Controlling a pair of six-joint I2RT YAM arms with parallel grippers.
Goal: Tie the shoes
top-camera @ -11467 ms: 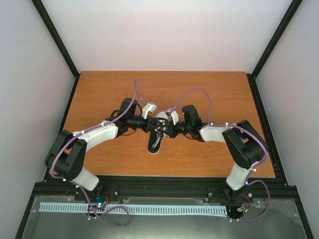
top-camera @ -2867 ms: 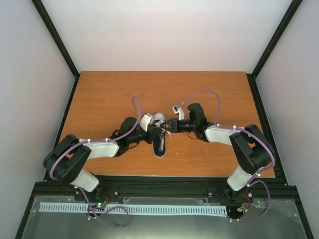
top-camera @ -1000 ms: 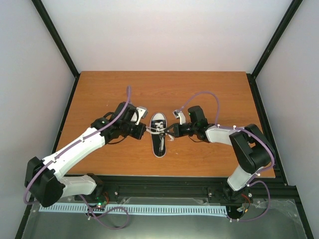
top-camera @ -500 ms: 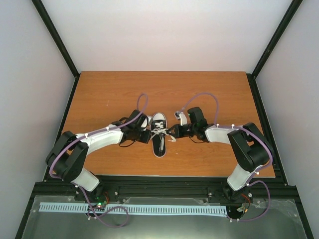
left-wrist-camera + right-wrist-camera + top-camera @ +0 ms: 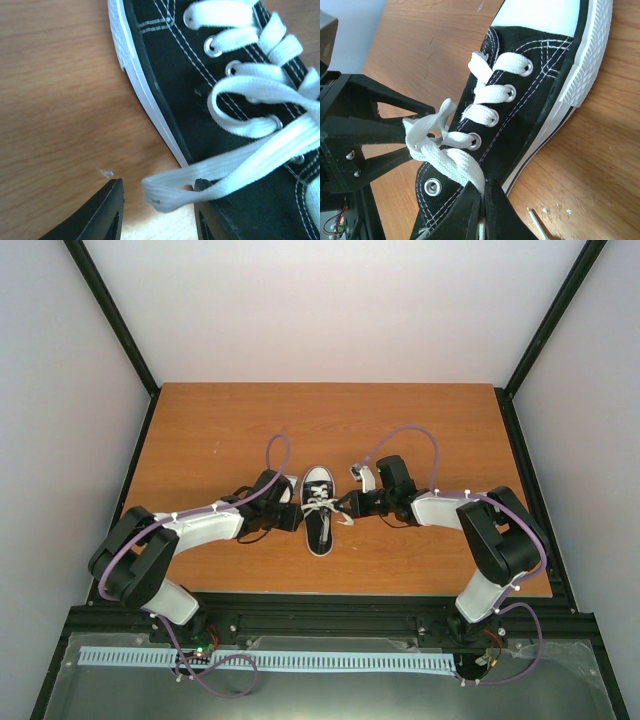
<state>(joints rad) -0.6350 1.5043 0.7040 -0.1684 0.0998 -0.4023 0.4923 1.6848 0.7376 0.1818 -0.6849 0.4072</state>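
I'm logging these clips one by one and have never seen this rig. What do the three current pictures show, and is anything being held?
These are two robot arms bolted at the near edge of a wooden table, each ending in a two-finger gripper. The wide picture looks down from above and behind, with the left arm on the left and the right arm on the right. The two close-ups come from a small camera on each wrist, so each shows that arm's own fingers at the bottom.

On the table lies one black sneaker with a white toe cap. The right gripper is shut on a lace strand. The left gripper is open, and a loop of lace lies between its fingers, not pinched.
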